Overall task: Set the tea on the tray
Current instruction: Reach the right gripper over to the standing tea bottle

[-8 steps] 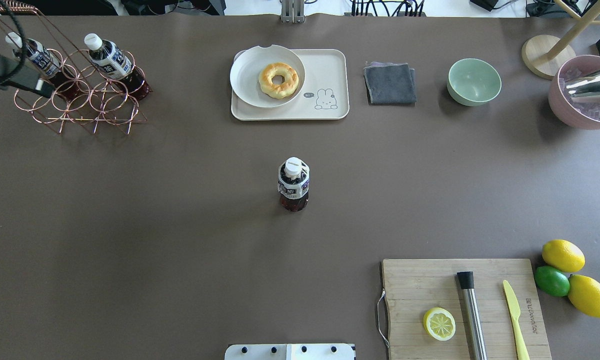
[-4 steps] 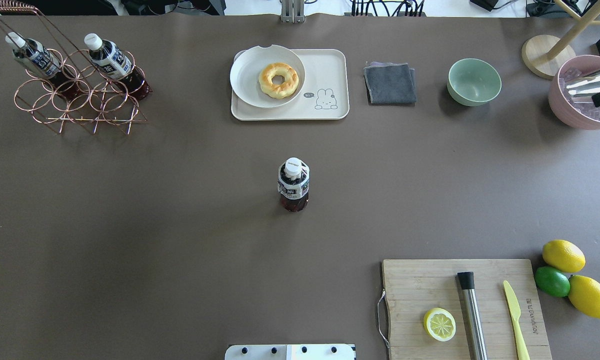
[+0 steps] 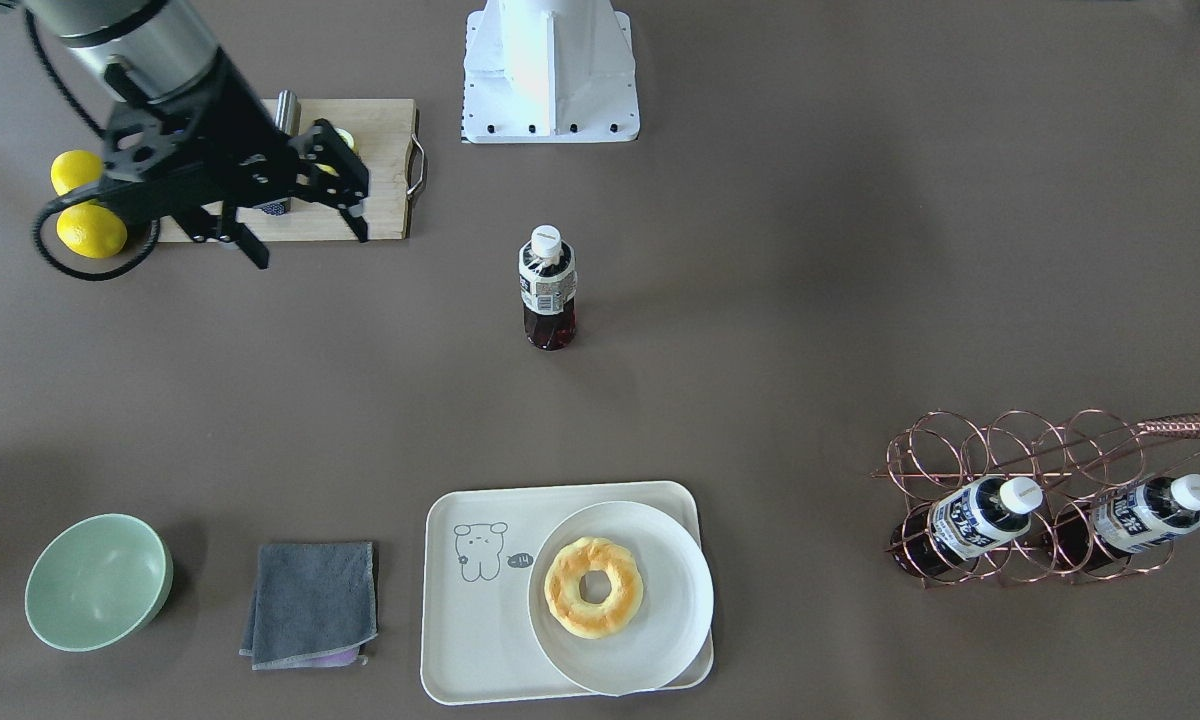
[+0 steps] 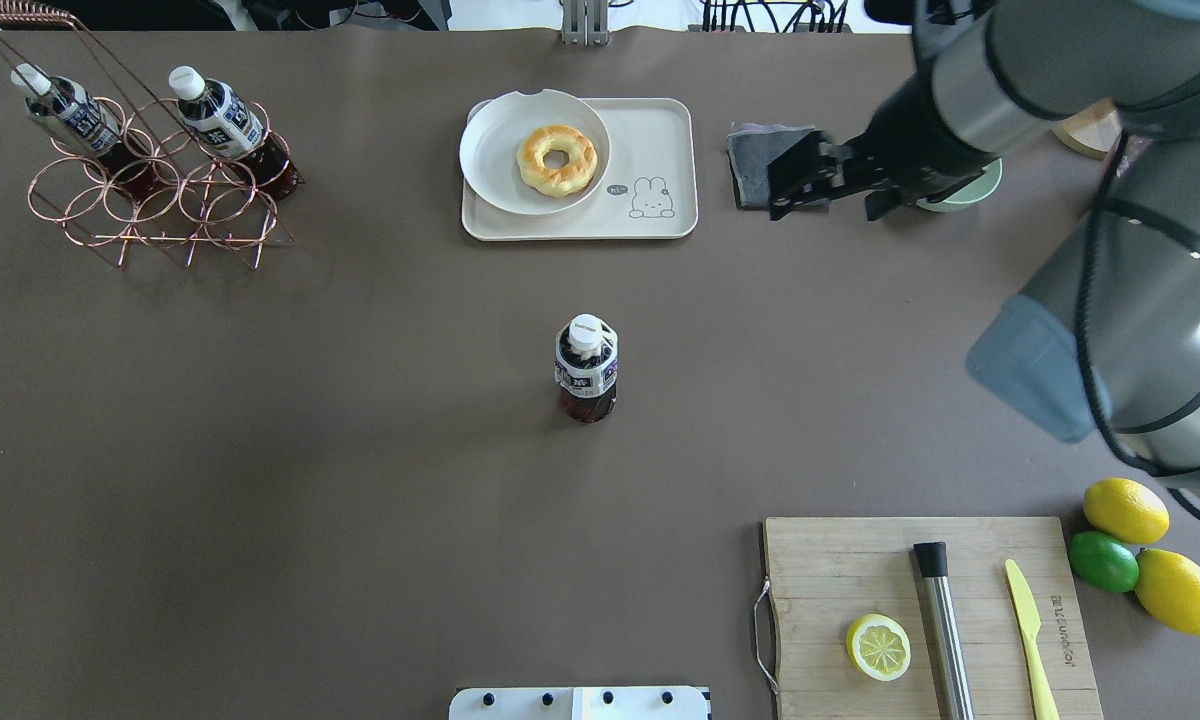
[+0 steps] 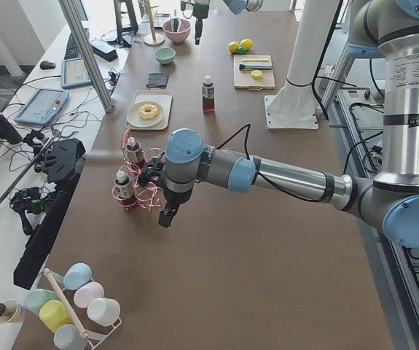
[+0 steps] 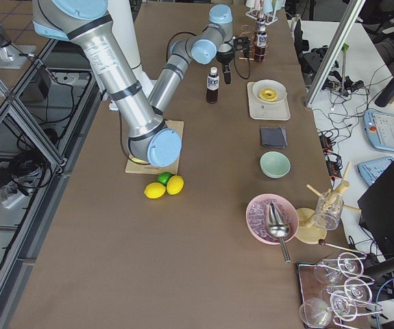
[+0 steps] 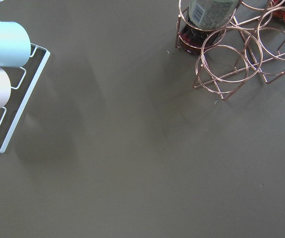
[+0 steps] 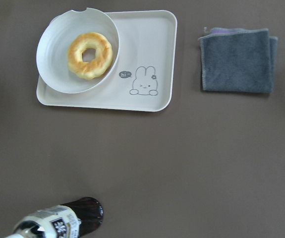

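Note:
The tea bottle [image 4: 587,370] stands upright and alone at the table's middle; it also shows in the front view [image 3: 547,290] and at the bottom of the right wrist view [image 8: 58,220]. The cream tray [image 4: 655,130] with its drawing lies at the far middle, also in the front view [image 3: 470,620]. My right gripper [image 4: 825,205] is open and empty, high above the table, to the right of the bottle and the tray; the front view shows it too [image 3: 310,240]. My left gripper [image 5: 167,215] shows only in the side view beside the wire rack; it is open and empty.
A round plate [image 4: 495,160] with a doughnut [image 4: 557,158] covers the tray's left part. Two alike bottles sit in a copper wire rack [image 4: 160,200] at far left. A grey cloth [image 4: 755,170], a green bowl [image 3: 95,580], a cutting board [image 4: 860,560] and lemons [image 4: 1125,510] lie on the right.
My right arm has swung in from the right and its gripper now hangs over the grey cloth. My left gripper has left the overhead view at the far left. The bottle has not moved.

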